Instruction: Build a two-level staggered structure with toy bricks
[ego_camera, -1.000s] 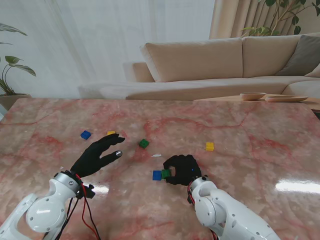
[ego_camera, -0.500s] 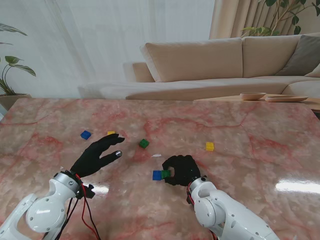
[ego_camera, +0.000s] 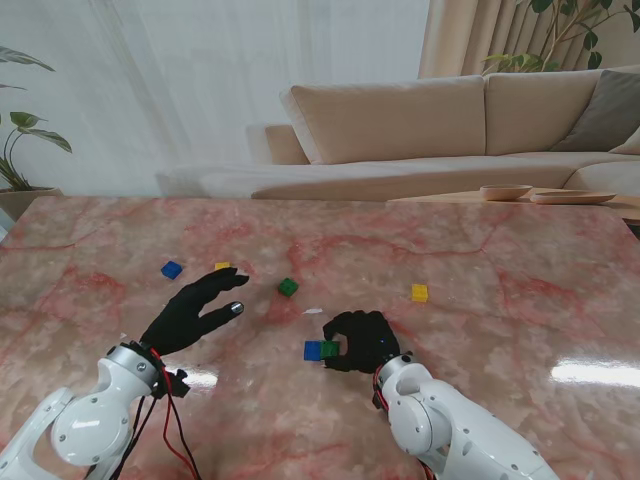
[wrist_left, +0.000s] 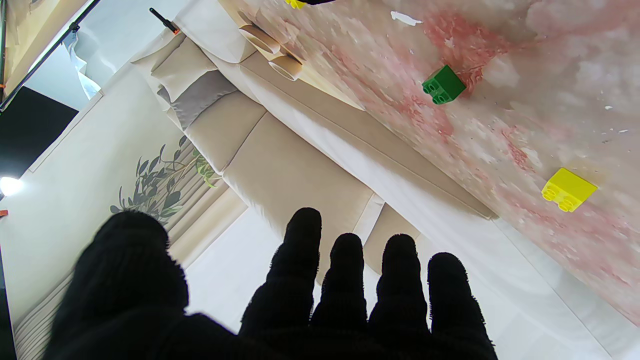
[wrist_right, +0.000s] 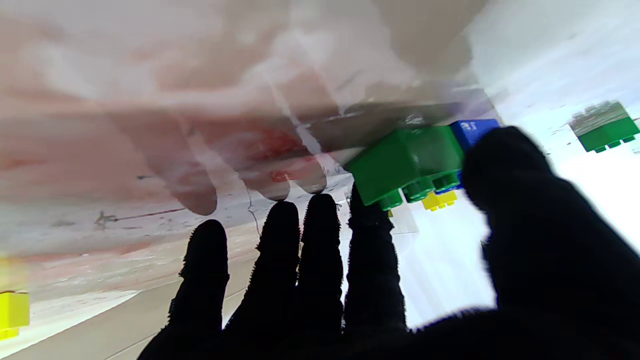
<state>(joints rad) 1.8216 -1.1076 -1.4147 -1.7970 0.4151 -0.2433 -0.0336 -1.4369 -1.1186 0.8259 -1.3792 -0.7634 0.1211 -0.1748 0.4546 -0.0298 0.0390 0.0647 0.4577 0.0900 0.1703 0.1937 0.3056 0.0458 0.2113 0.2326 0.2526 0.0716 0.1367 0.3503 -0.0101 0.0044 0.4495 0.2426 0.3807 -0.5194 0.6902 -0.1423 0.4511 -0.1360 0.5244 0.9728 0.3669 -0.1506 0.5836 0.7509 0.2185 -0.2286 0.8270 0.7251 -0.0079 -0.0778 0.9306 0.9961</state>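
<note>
A green brick lies on the marble table right beside a blue brick, the two touching. My right hand is to the right of them, opening around the green brick. The right wrist view shows the green brick between thumb and index fingertip, with the blue brick half hidden by the thumb. My left hand hovers open to the left, fingers spread and holding nothing. Its fingers point past the table edge toward the sofa.
Loose bricks lie farther from me: a green one, a yellow one, a blue one and a small yellow one. The left wrist view shows the green brick and the yellow brick. A sofa stands beyond the table.
My right hand has crept slightly to the left around the green brick. The bricks and the left hand have stayed in place.
</note>
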